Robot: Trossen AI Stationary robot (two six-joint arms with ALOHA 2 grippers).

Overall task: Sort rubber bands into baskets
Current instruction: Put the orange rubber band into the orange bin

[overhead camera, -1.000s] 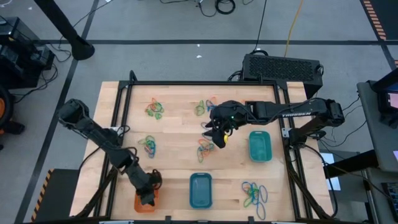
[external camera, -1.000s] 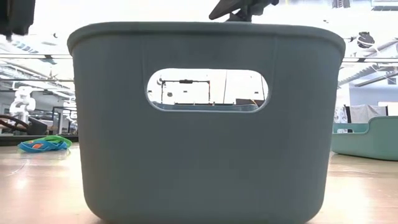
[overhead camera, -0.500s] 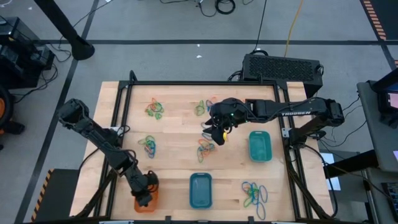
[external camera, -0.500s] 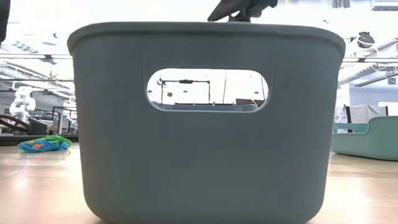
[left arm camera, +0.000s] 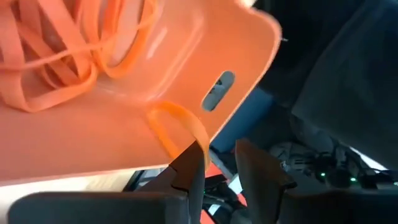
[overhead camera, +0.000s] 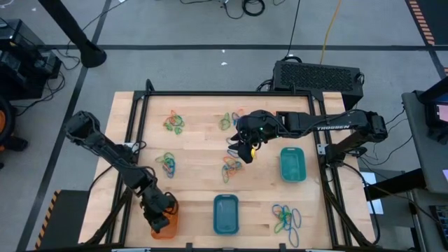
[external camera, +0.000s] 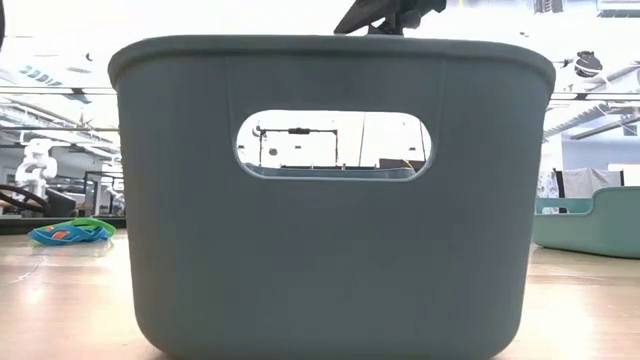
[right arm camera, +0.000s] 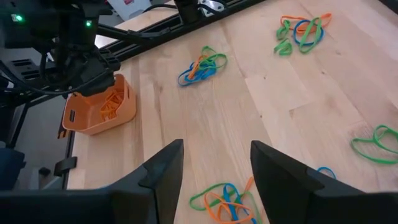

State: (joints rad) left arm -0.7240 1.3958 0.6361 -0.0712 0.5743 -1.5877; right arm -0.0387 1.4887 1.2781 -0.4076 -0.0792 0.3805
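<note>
The orange basket point(overhead camera: 168, 227) stands at the table's near left corner and holds orange rubber bands point(left arm camera: 56, 56). My left gripper point(overhead camera: 159, 221) hangs over it, open point(left arm camera: 221, 155), just beyond the basket's end wall point(left arm camera: 217, 93). One orange band point(left arm camera: 177, 124) lies on that wall by a fingertip. The blue basket point(overhead camera: 225, 213) stands near the front middle and the teal-green basket point(overhead camera: 292, 165) at the right. My right gripper point(overhead camera: 245, 152) hangs open point(right arm camera: 214, 171) above a mixed pile of bands point(right arm camera: 221, 202). My left gripper: the loose orange band's end point(left arm camera: 193, 134) runs up to the tip of one finger point(left arm camera: 194, 158), over the basket's end wall. I cannot tell whether the finger touches it. The rest of the loop lies on the basket's inside.
Mixed piles of bands lie at the far left point(overhead camera: 175, 122), far middle point(overhead camera: 225, 121), middle left point(overhead camera: 166, 164) and near right point(overhead camera: 285, 218). A black frame point(overhead camera: 231, 94) rims the table. In the low view the blue basket point(external camera: 330, 200) fills the foreground.
My left gripper has turned at the wrist over the orange basket and shifted slightly toward the table's left edge; it has left the low view's top corner. My right gripper has kept still.
</note>
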